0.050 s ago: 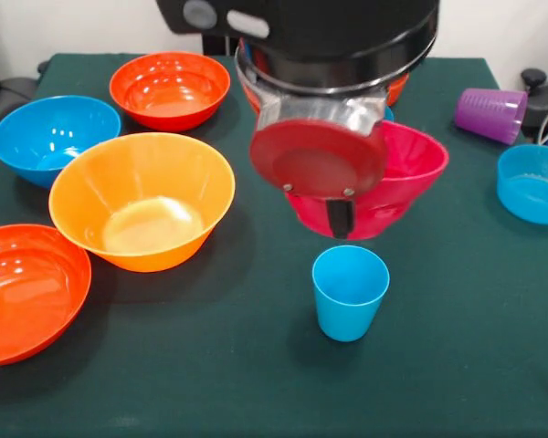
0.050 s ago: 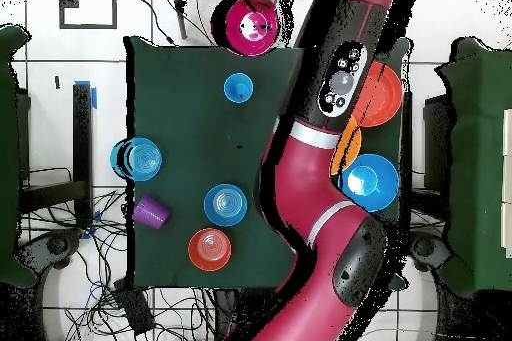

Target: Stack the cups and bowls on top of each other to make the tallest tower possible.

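1. Pink bowl (image 1: pixel 404 173): pinched at its rim by my gripper (image 1: pixel 339 217), held tilted above the table (image 1: pixel 256 365).
2. Blue cup (image 1: pixel 349 292): upright on the cloth, off to one side of the bowl.
3. Purple cup (image 1: pixel 490 114): lying sideways, well apart.

Glossy plastic bowls: the yellow-orange bowl (image 1: pixel 142 201) and pink bowl (image 1: pixel 397 178) gleam. The blue cup (image 1: pixel 349 292) looks smooth and satiny; the table's (image 1: pixel 256 383) green cloth is matt.
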Motion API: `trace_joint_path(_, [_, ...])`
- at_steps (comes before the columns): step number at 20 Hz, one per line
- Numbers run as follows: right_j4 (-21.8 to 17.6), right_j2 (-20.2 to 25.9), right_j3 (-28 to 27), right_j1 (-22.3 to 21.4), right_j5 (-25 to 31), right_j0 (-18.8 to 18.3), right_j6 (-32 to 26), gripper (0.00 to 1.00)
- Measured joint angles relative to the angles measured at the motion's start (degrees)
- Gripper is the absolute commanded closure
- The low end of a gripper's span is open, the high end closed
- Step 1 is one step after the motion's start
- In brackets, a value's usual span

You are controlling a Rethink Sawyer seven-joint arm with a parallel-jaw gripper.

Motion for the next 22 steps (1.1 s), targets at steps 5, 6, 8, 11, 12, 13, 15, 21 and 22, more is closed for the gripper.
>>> trace_joint_path(5, [1.6, -3.1, 0.0, -0.4, 0.0, 0.0, 0.0, 1.00])
trace_joint_path(6, [2.4, -4.1, 0.0, -0.6, 0.0, 0.0, 0.0, 1.00])
trace_joint_path(8, [2.9, -4.9, -0.1, -0.7, 0.0, 0.1, 0.0, 1.00])
trace_joint_path(11, [3.1, -6.4, -0.1, -0.8, 0.0, 0.3, 0.0, 1.00])
trace_joint_path(12, [3.1, -6.7, -0.2, -0.8, 0.1, 0.3, 0.0, 1.00])
trace_joint_path(13, [3.1, -7.1, -0.3, -0.8, 0.2, 0.5, 0.0, 1.00])
trace_joint_path(15, [3.0, -8.2, -0.5, -0.9, 0.8, 1.0, 0.0, 1.00])
trace_joint_path(21, [0.5, -10.4, -1.8, -1.9, 2.8, 3.1, 0.0, 1.00])
trace_joint_path(22, [0.2, -10.5, -1.9, -2.0, 2.9, 3.3, 0.0, 1.00])
